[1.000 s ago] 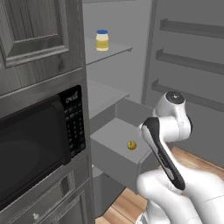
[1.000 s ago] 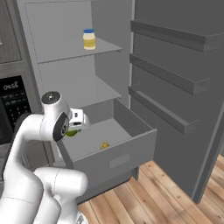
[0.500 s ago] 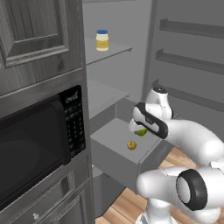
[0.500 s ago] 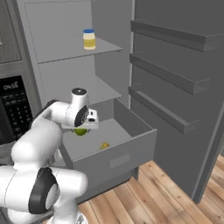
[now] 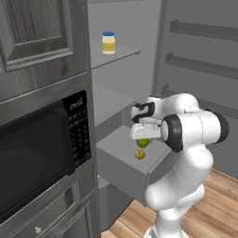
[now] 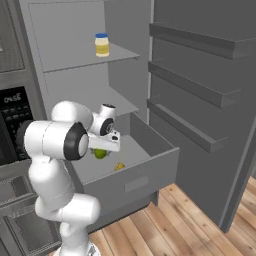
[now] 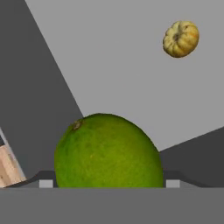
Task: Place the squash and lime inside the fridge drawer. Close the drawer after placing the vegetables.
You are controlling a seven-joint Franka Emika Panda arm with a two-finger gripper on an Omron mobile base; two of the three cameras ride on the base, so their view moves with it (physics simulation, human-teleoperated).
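Note:
The bright green lime (image 7: 107, 151) sits between the fingers of my gripper (image 5: 143, 139), which is shut on it. I hold the lime (image 5: 143, 143) just above the inside of the open light-grey fridge drawer (image 5: 122, 173). From the right, the gripper (image 6: 103, 148) and the lime (image 6: 100, 153) hang over the drawer's back left part. The yellow-olive squash (image 5: 140, 154) lies on the drawer floor (image 7: 122, 65), a little in front of the lime. The squash (image 6: 119, 166) rests near the drawer's front panel (image 6: 131, 183). In the hand view the squash (image 7: 180, 39) lies beyond the lime.
A yellow blue-capped jar (image 5: 108, 42) stands on the upper fridge shelf (image 6: 85, 60). A black microwave (image 5: 37, 158) is set in dark wood cabinets left of the fridge. The open fridge door (image 6: 200, 90) with its shelves stands to the right. Wooden floor (image 6: 165, 225) lies below.
The arm has swung forward and stretched out over the drawer with the lime in the gripper. The lime now hangs lower inside the drawer. The squash has not moved.

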